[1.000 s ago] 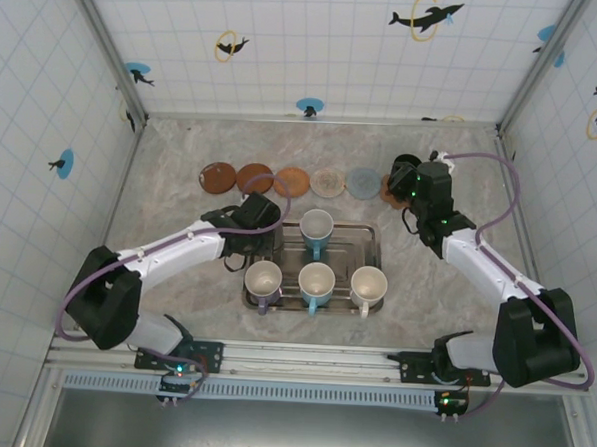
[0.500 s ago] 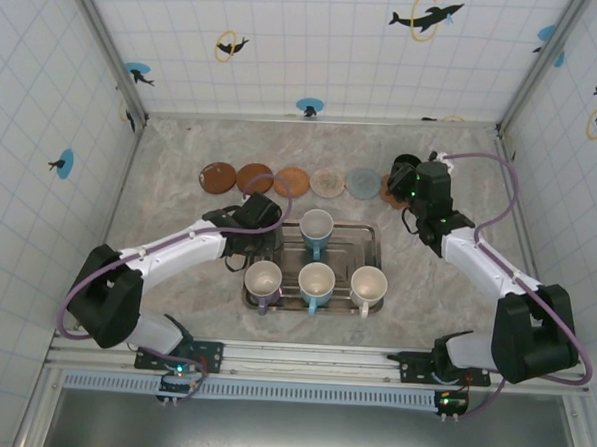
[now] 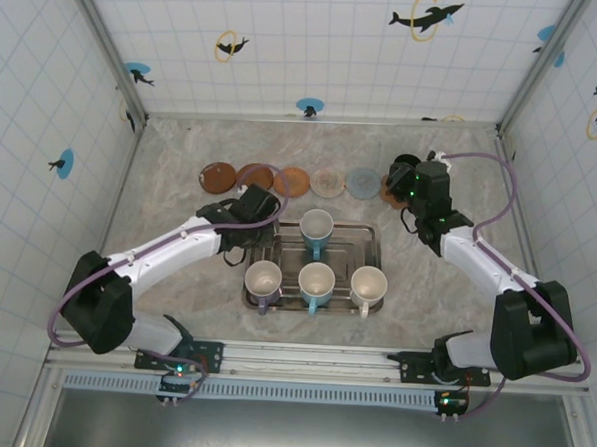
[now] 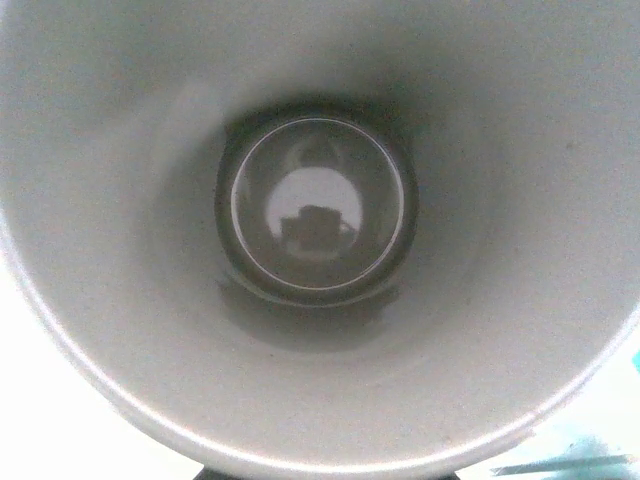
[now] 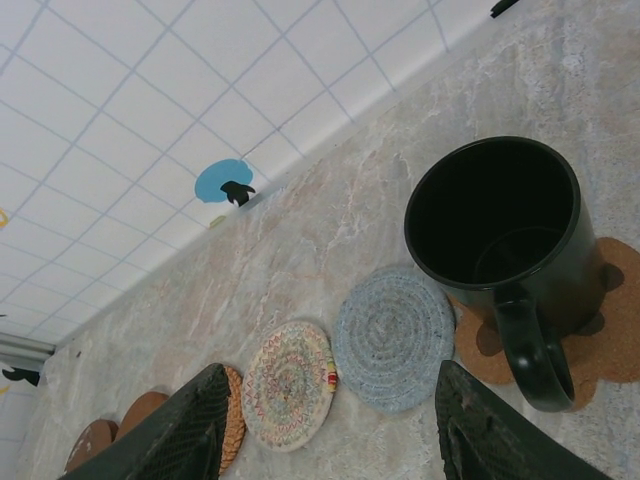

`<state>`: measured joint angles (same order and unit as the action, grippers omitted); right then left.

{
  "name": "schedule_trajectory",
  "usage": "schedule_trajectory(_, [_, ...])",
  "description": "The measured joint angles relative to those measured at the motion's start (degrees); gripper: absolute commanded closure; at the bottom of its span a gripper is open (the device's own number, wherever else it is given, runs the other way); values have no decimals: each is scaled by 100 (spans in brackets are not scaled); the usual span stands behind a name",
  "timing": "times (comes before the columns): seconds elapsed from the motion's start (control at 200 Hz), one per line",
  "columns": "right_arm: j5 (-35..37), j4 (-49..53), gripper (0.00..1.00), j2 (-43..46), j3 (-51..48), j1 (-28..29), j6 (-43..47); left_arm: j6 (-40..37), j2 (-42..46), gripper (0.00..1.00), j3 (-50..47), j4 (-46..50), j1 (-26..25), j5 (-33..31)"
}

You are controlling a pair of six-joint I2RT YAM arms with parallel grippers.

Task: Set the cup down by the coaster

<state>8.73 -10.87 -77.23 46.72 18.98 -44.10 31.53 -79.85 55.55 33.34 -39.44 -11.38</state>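
**Left arm clamps a white cup at the tray's edge, with a row of coasters just beyond its fingers**

The left gripper is clenched, by all appearances on the wall of the white cup, whose glazed inside faces the wrist camera; from overhead the cup sits hidden under the fingers. The row of coasters lies just ahead of them, and the tray with a teal-handled cup is close on their right. The lift should go straight up until the base clears the tray lip. The cup should then travel upright and forward, and land beside a free coaster, clear of its neighbours. The right gripper hangs released and empty, with a black mug ahead of its fingers on a cork coaster.
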Motion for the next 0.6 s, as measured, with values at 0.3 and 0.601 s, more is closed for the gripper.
schedule_trajectory(0.3, [-114,-46,44,-7,-22,-81,-2,-151,-125,100,686,48,153,-160])
schedule_trajectory(0.601, [-254,-105,44,-107,-76,-201,-15,-310,-706,100,1272,-55,970,-151])
